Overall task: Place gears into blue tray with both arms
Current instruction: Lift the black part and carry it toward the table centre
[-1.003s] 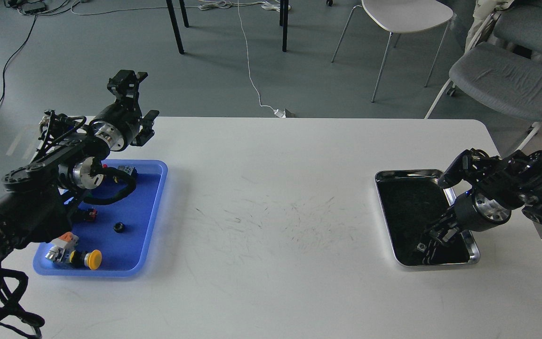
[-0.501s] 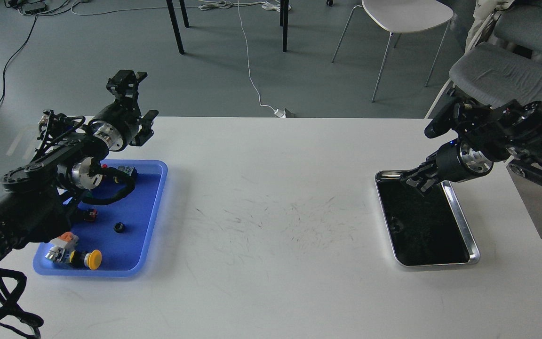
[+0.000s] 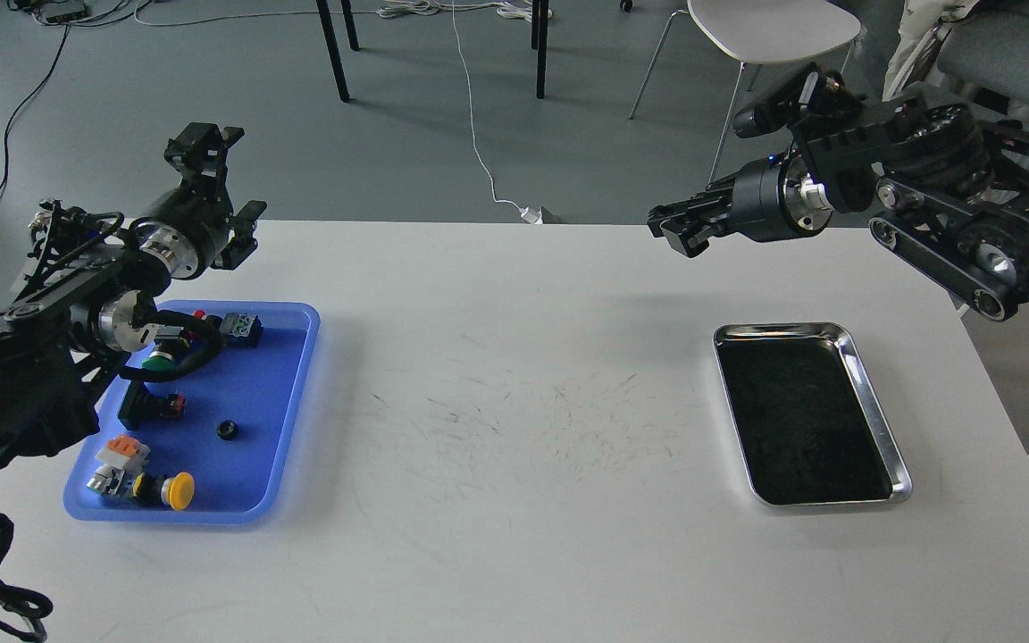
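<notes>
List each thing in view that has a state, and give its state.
blue tray: holds one gear and several push buttons.
gear: lying inside the blue tray.
steel tray: no parts visible inside.
left gripper: open, raised beyond the blue tray.
right gripper: raised above the table; closed.

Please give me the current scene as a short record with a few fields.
surface: white table
blue tray: left side, holding one gear and several push buttons
steel tray: right side, dark inside, no gear discernible
left tool: raised past the blue tray's far end, open
right tool: raised beyond the steel tray, closed
</notes>
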Available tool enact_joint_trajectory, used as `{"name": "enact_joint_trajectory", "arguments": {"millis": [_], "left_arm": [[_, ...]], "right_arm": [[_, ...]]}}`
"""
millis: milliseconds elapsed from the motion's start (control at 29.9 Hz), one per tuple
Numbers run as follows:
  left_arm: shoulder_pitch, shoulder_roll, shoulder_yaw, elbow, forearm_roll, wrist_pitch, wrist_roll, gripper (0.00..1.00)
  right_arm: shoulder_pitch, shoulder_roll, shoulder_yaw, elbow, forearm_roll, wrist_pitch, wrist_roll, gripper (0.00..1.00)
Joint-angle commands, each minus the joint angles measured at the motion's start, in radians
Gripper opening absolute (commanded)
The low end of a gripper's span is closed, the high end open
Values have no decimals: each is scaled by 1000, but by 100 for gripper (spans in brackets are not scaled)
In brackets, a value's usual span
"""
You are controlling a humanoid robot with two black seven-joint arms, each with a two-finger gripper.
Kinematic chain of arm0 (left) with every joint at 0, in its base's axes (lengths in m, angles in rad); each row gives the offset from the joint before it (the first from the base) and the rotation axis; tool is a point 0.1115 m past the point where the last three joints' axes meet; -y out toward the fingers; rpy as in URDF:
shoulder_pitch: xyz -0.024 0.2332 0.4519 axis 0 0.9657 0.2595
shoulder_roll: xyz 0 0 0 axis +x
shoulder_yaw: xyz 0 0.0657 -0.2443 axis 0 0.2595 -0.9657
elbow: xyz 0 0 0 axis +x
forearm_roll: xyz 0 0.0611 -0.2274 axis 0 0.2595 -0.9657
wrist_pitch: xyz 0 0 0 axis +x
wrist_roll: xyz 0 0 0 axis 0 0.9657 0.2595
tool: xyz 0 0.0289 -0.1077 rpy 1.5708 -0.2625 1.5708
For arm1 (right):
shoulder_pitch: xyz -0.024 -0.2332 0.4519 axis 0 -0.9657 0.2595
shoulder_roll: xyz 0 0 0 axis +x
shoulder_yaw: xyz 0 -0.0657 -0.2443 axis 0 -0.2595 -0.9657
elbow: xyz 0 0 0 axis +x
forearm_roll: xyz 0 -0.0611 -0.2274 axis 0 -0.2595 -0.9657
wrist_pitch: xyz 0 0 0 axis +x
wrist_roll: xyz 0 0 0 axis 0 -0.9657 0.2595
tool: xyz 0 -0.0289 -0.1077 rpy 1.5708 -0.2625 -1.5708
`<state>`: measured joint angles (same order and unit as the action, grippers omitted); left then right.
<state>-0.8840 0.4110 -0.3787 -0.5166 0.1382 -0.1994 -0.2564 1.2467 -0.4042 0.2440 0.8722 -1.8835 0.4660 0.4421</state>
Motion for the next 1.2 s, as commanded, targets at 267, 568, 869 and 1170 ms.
{"name": "enact_joint_trajectory", "arguments": {"millis": [267, 568, 869, 1170], "left_arm": [[-6, 9, 3, 0, 0, 1, 2, 99], [-7, 40, 3, -10, 0, 0, 2, 99], [-7, 121, 1, -68, 0, -2, 2, 99], [7, 213, -2, -134, -2, -3, 2, 99]], "right_arm": [[-82, 198, 103, -12, 107, -92, -57, 1], [-113, 303, 104, 5, 129, -110, -56, 1], [-139, 395, 23, 17, 124, -121, -52, 1], [-151, 404, -83, 14, 124, -150, -51, 1]]}}
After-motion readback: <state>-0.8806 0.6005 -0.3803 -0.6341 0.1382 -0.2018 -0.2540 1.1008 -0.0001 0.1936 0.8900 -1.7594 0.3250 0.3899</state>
